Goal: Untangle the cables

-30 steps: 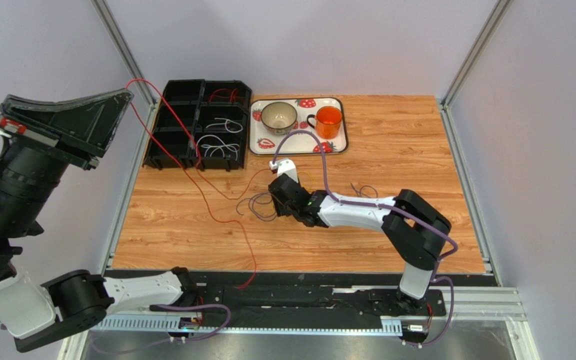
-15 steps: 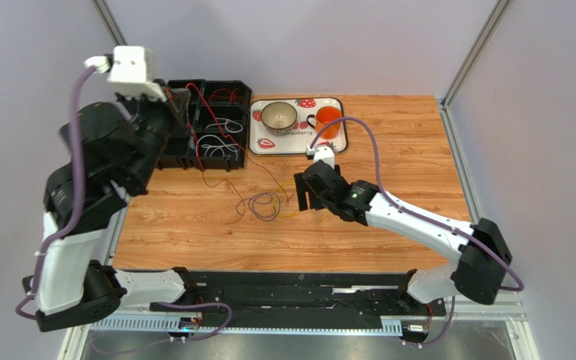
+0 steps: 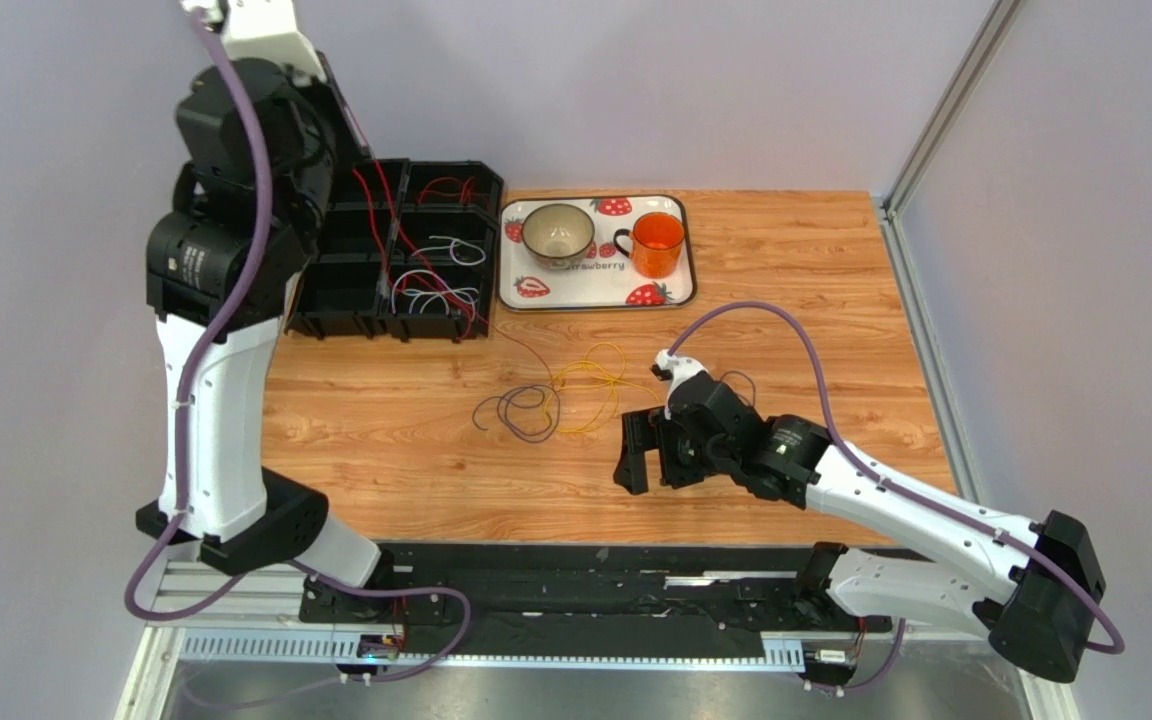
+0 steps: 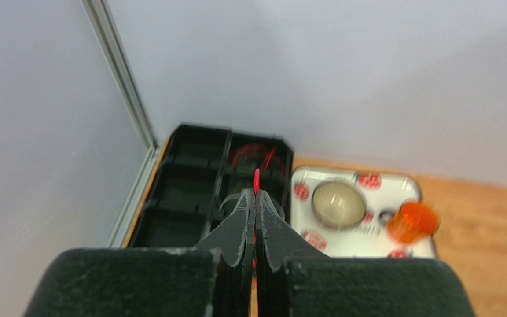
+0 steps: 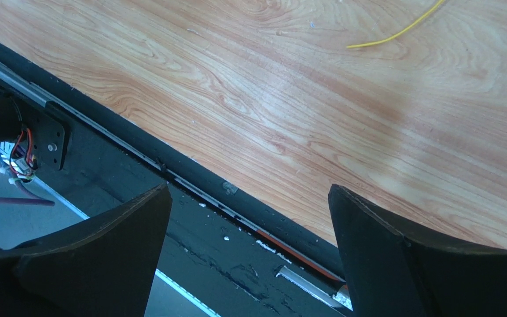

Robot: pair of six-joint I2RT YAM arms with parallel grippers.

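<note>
My left gripper (image 3: 345,138) is raised high above the black organizer bin (image 3: 330,285), shut on a red cable (image 3: 381,225) that hangs down into the bin. In the left wrist view the red cable (image 4: 257,177) pokes out past the closed tips of the left gripper (image 4: 255,198). A dark purple cable loop (image 3: 527,408) and a yellow cable (image 3: 590,393) lie loosely together mid-table. My right gripper (image 3: 651,453) is open and empty near the table's front edge, to the right of them. In the right wrist view the right gripper (image 5: 248,191) hangs over that edge, with a yellow cable end (image 5: 395,33) beyond it.
White cables (image 3: 440,293) and more red cables (image 3: 447,188) lie in the bin's compartments. A strawberry-patterned tray (image 3: 530,288) at the back holds a bowl (image 3: 557,231) and an orange cup (image 3: 659,240). A thin strand (image 3: 728,378) lies right of centre. Metal posts flank the table.
My left arm has swung over the bin, drawing the red cable off the table. My right arm has pulled back from the tangle toward the front edge.
</note>
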